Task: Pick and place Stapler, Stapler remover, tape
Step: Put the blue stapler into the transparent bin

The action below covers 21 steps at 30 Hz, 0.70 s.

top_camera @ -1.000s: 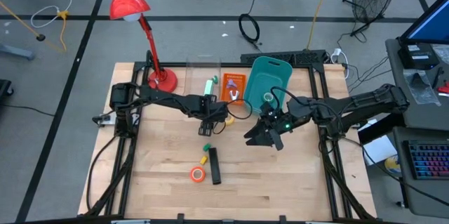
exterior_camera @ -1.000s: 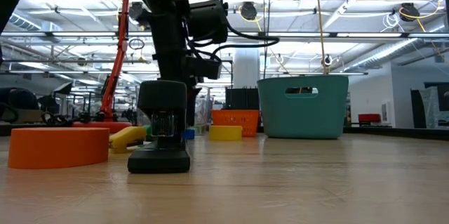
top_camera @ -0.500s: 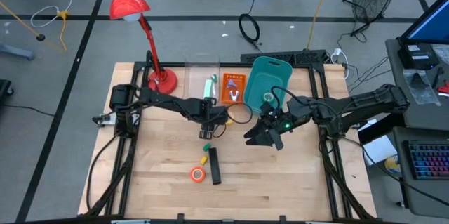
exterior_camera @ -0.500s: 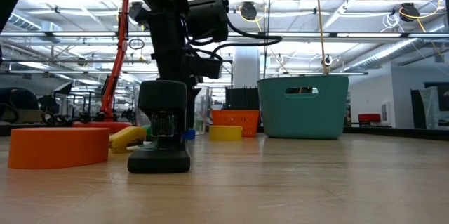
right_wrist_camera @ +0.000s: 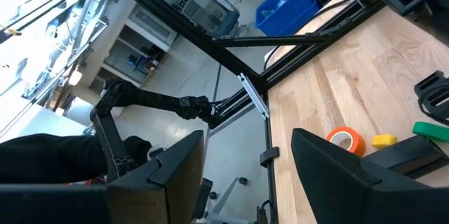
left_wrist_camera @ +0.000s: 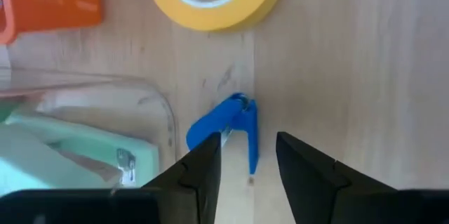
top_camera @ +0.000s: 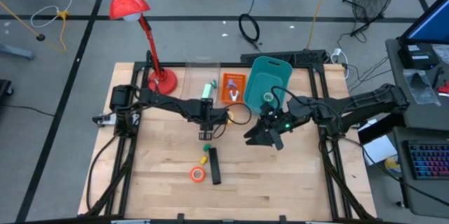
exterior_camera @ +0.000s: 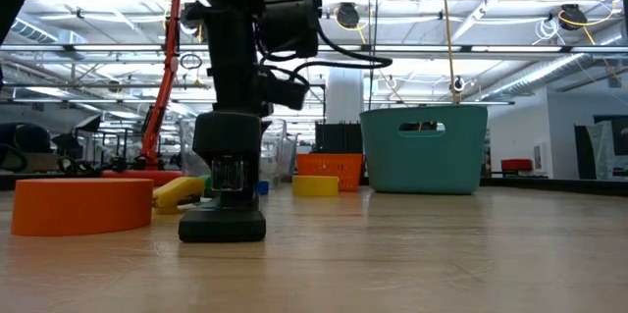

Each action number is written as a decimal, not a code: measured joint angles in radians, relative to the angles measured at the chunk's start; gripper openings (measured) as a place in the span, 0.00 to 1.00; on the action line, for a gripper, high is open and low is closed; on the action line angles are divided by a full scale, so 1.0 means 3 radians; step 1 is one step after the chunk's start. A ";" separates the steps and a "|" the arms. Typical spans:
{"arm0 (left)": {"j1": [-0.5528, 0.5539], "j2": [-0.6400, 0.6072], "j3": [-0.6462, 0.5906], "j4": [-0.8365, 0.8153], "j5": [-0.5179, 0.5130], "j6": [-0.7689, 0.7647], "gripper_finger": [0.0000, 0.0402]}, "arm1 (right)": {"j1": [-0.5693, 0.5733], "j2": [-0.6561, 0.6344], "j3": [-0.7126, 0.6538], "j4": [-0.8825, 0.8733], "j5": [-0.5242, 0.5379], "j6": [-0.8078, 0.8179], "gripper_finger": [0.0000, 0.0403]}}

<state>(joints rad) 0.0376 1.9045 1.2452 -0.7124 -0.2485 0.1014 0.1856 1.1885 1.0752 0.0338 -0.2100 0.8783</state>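
Observation:
A small blue stapler remover (left_wrist_camera: 235, 129) lies on the wooden table, between the two fingers of my left gripper (left_wrist_camera: 245, 171), which points down at it with a narrow gap. In the high view this gripper (top_camera: 205, 131) is at mid-table, next to a yellow tape roll (top_camera: 228, 120). The black stapler (top_camera: 214, 166) and an orange tape roll (top_camera: 198, 175) lie nearer the front edge. My right gripper (top_camera: 261, 138) hovers open and level, above the table right of centre, holding nothing. My left gripper comes at the stapler remover from above, one finger (left_wrist_camera: 203, 161) close against its blue side (left_wrist_camera: 210, 134) and the other standing off to the far side. Whether either finger touches it, I cannot tell. The remover lies flat on the table.
A teal bin (top_camera: 270, 80) stands at the back right, an orange box (top_camera: 233, 87) and a clear container (top_camera: 203, 76) beside it, and a red desk lamp (top_camera: 161, 78) at the back left. Small yellow (top_camera: 203, 159) and green (top_camera: 208, 147) pieces lie by the stapler.
My left gripper has stayed over the stapler remover, rolling slightly about its own axis, and its fingers have drawn closer together. The right arm has kept still.

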 joint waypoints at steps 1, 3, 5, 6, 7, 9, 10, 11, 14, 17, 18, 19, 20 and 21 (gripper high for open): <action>0.0000 0.0000 0.0018 0.0001 0.0000 -0.0019 0.35 | 0.0000 0.0000 0.0000 0.0000 0.0000 0.0000 0.52; -0.0001 0.0000 0.0079 -0.0012 0.0007 -0.0030 0.35 | 0.0000 0.0000 0.0000 0.0000 0.0000 0.0000 0.52; 0.0005 0.0000 0.0149 -0.0027 0.0007 -0.0030 0.35 | 0.0000 0.0000 0.0000 0.0000 0.0000 0.0000 0.52; 0.0007 0.0000 0.0181 -0.0026 0.0004 -0.0030 0.35 | 0.0000 0.0000 0.0000 0.0000 0.0000 0.0000 0.52; 0.0005 0.0000 0.0210 -0.0026 -0.0010 -0.0030 0.35 | 0.0000 0.0000 0.0000 0.0000 -0.0001 0.0000 0.52; -0.0020 0.0000 0.0286 -0.0033 -0.0080 -0.0031 0.35 | 0.0000 0.0000 0.0000 0.0000 -0.0001 0.0000 0.52; -0.0028 0.0000 0.0339 -0.0061 -0.0080 -0.0038 0.35 | 0.0000 0.0000 0.0000 0.0000 -0.0001 0.0000 0.52; -0.0043 0.0000 0.0406 -0.0135 -0.0068 -0.0088 0.35 | 0.0000 0.0000 0.0000 0.0000 -0.0001 0.0001 0.52; -0.0080 -0.0007 0.0631 -0.0461 0.0193 -0.0523 0.35 | 0.0000 0.0000 0.0000 -0.0001 -0.0012 0.0012 0.52; -0.0137 -0.0013 0.0670 -0.0584 0.0467 -0.1548 0.35 | 0.0039 0.0000 0.0000 -0.0001 -0.0010 0.0013 0.52; -0.0166 -0.0011 0.0645 -0.0583 0.0510 -0.2015 0.35 | 0.0046 0.0000 0.0000 -0.0001 -0.0010 0.0008 0.52; -0.0203 -0.0011 0.0611 -0.0556 0.0512 -0.2516 0.35 | 0.0049 0.0000 0.0000 -0.0003 -0.0011 0.0005 0.52; -0.0240 -0.0011 0.0564 -0.0483 0.0514 -0.3016 0.35 | 0.0050 0.0000 0.0000 -0.0003 -0.0012 0.0000 0.52; -0.0270 -0.0011 0.0503 -0.0370 0.0512 -0.3541 0.35 | 0.0049 0.0000 0.0000 -0.0003 -0.0011 -0.0010 0.52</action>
<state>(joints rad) -0.0436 1.9011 1.3960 -0.8233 -0.0948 -0.9609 0.2004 1.1885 1.0752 0.0330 -0.2133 0.8754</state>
